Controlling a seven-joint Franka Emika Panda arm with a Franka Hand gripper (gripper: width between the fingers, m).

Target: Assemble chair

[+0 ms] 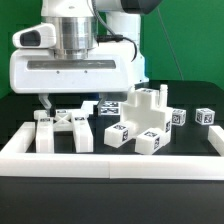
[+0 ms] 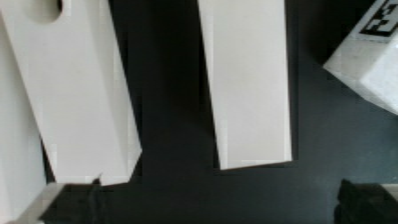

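Fingers (image 2: pixel 79 203) spread wide apart, nothing between them; the gripper (image 2: pixel 222 208) hangs low over the chair's cross-braced frame (image 1: pixel 62 130), two white bars (image 2: pixel 249 80) under the wrist; one fingertip sits by a bar's end, perhaps touching, hard to tell; the tagged block stack (image 1: pixel 142 120) stands toward the exterior view's right, beyond the low wall (image 1: pixel 110 162).

The arm (image 1: pixel 75 30) is cut off at the exterior view's upper edge. Tags on the chair parts (image 1: pixel 140 120) are too small to read. In the wrist view, a white panel (image 2: pixel 71 100), a second panel (image 2: pixel 249 90) and a tagged block (image 2: pixel 365 75) run out of frame. The jaws show only as dark blurs.
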